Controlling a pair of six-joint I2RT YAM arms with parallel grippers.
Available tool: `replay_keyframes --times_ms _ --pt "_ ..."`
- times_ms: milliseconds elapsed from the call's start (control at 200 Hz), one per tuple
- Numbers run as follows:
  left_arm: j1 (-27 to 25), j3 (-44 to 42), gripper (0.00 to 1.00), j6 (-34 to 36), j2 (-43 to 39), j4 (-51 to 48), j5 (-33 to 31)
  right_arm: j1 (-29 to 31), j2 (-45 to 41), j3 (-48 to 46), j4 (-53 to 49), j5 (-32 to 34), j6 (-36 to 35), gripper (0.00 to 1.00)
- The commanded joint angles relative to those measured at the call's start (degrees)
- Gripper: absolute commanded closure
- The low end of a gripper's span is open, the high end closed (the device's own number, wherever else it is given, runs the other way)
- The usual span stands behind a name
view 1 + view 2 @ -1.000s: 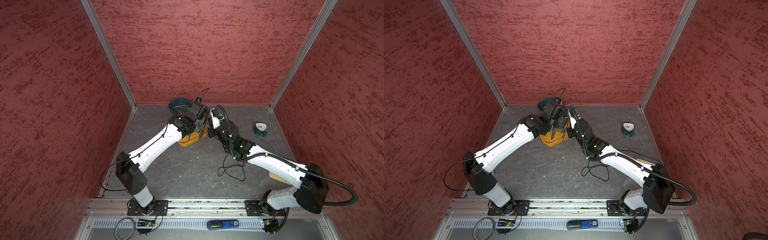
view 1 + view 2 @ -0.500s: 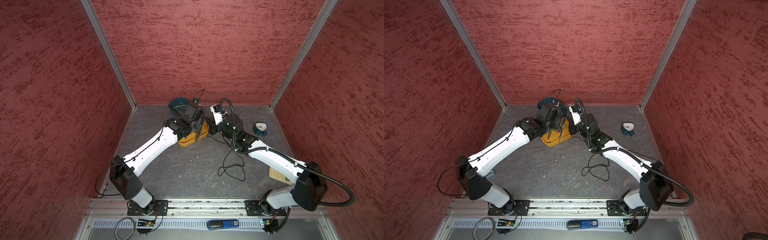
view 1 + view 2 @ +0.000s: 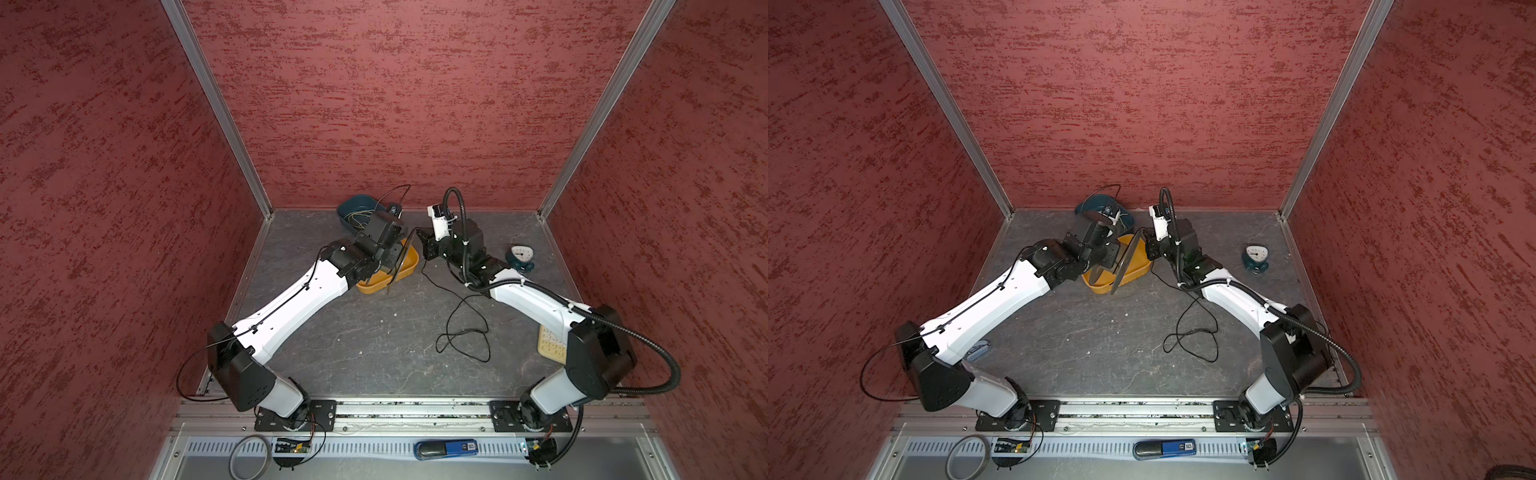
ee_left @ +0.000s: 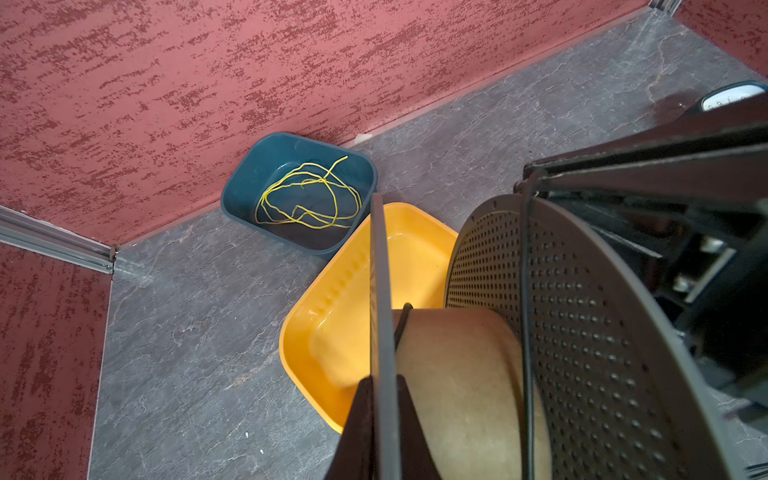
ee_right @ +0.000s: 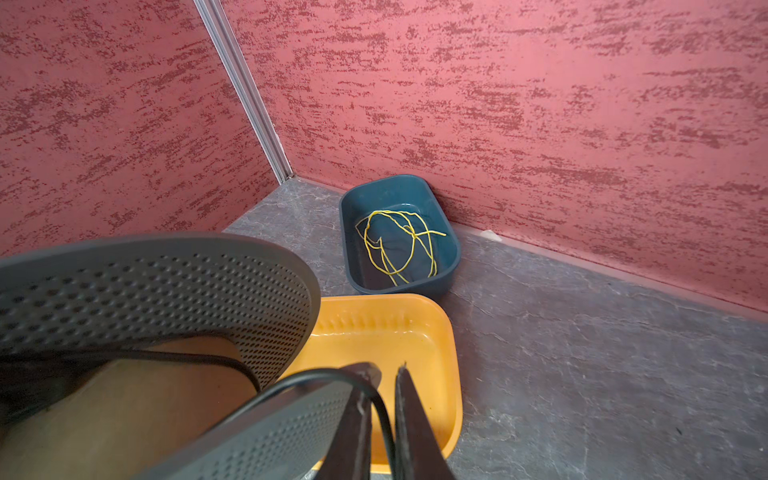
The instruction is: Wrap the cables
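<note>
A spool (image 4: pixel 453 374) with a brown core and grey perforated flanges hangs over the yellow tray (image 3: pixel 409 266). My left gripper (image 4: pixel 382 380) is shut on the thin edge of one flange. The cable (image 3: pixel 461 332) is a thin black cord. It lies in loose loops on the floor and rises to my right gripper (image 3: pixel 420 241) beside the spool. In the right wrist view the cable (image 5: pixel 332 376) comes off the core, crosses the near flange and runs down between the right gripper's (image 5: pixel 386 374) fingers. These stand a little apart, with a narrow gap beside the cord.
A dark blue tub (image 3: pixel 353 208) holding a yellow-green wire (image 4: pixel 307 199) stands against the back wall behind the tray. A teal dial scale (image 3: pixel 519 255) sits at the back right. A cream perforated piece (image 3: pixel 550 345) lies under the right arm.
Both wrists have shifted a little above the yellow tray, carrying the spool and cable with them. The right jaws have eased slightly apart around the cable.
</note>
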Motion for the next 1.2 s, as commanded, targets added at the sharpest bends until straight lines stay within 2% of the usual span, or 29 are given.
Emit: replay_keyframes --times_ms 0,301,396,526,611,661,832,1062,1192 --pt "1.01 1.72 1.00 0.28 -4.17 -0.32 1.27 -2.75 1.48 -0.81 2.03 0.35 1.46 0.87" --pt "5.84 3.40 1.00 -4.81 -7.22 -0.54 12.19 -5.42 4.46 -7.04 7.11 -7.83 2.85 0.76" --pt "6.55 4.35 1.00 -6.20 -7.72 -0.01 14.81 -5.45 2.80 -11.35 11.15 -9.88 2.75 0.59" --pt "7.59 6.05 1.00 -8.06 -7.13 0.05 19.19 -5.45 -0.07 -16.18 14.30 -11.05 1.48 0.44" --pt "8.59 7.61 1.00 -10.29 -6.47 -1.03 22.18 -5.42 -1.61 -19.72 17.66 -12.58 0.69 0.27" --pt "8.88 8.13 1.00 -11.09 -6.19 -1.48 23.34 -5.46 -2.41 -22.33 20.88 -13.44 0.59 0.20" --pt "9.17 9.81 1.00 -12.14 -5.06 -2.59 26.57 -5.43 -3.62 -26.78 26.95 -16.83 0.41 0.16" --pt "9.29 11.44 1.00 -12.74 -5.33 -3.25 28.62 -5.41 -2.31 -28.19 30.34 -16.11 -1.60 0.18" --pt "9.51 11.75 1.00 -13.06 -5.48 -3.62 29.11 -5.41 1.13 -27.33 34.71 -18.29 -1.57 0.20"
